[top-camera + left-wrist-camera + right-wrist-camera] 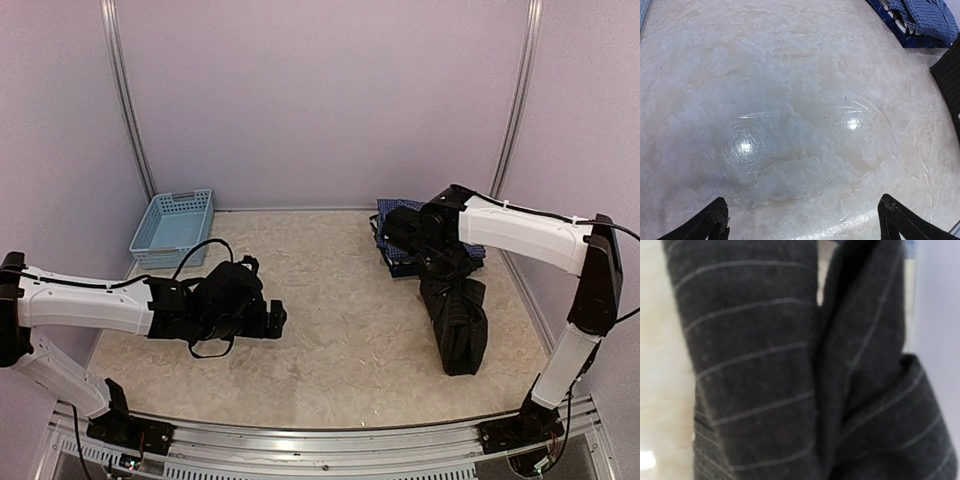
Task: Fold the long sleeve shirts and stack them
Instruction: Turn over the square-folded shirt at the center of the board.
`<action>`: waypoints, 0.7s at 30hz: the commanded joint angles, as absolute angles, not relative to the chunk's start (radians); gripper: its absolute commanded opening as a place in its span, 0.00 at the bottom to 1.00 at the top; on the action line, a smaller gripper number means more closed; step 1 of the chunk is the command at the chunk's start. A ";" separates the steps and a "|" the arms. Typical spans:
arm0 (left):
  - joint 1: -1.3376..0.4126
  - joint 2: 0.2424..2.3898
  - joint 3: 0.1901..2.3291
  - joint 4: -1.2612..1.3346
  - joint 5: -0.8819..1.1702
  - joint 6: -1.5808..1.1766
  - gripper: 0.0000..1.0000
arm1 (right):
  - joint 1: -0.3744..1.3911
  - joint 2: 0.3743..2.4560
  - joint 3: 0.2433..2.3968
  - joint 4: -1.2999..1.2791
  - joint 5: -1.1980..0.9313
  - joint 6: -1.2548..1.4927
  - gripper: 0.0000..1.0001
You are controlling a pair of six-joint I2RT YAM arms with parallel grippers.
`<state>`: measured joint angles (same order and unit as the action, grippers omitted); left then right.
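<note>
The black pinstriped long sleeve shirt point(460, 335) hangs bunched from my right gripper point(447, 272), which is shut on its upper end; its lower end rests on the table. In the right wrist view the pinstriped cloth point(765, 365) fills the frame and hides the fingers. The blue small-check shirt point(396, 238) lies folded at the back right, partly under the right arm, and also shows in the left wrist view point(925, 17). My left gripper point(805, 220) is open and empty above the bare tabletop, well left of both shirts.
A light blue plastic basket point(173, 228) stands at the back left by the wall. Pale walls with metal posts close in the table on three sides. The marbled tabletop point(340, 300) stretches between the two arms.
</note>
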<state>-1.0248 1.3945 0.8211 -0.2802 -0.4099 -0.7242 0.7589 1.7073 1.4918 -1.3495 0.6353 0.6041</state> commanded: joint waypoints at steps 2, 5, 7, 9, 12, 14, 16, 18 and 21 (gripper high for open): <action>-1.009 1.396 0.833 -0.306 -0.444 -0.716 0.99 | 0.904 1.848 1.543 -1.376 0.654 0.723 0.00; -1.003 1.388 0.830 -0.315 -0.450 -0.718 0.99 | 0.969 1.942 1.609 -1.376 0.634 0.744 0.01; -1.000 1.377 0.827 -0.327 -0.462 -0.721 0.99 | 1.008 2.002 1.666 -1.376 0.622 0.744 0.07; -0.997 1.367 0.826 -0.349 -0.478 -0.723 0.99 | 1.041 2.057 1.730 -1.376 0.612 0.742 0.13; -0.993 1.342 0.815 -0.373 -0.513 -0.737 0.99 | 1.086 2.141 1.813 -1.376 0.590 0.741 0.24; -0.990 1.316 0.795 -0.370 -0.526 -0.766 0.99 | 1.105 2.184 1.845 -1.376 0.575 0.749 0.30; -0.986 1.289 0.768 -0.344 -0.514 -0.774 0.99 | 1.120 2.209 1.862 -1.376 0.567 0.765 0.38; -0.981 1.267 0.752 -0.329 -0.504 -0.779 0.99 | 1.135 2.218 1.870 -1.371 0.559 0.776 0.46; -0.973 1.261 0.754 -0.335 -0.509 -0.769 0.99 | 1.161 2.202 1.868 -1.335 0.546 0.768 0.63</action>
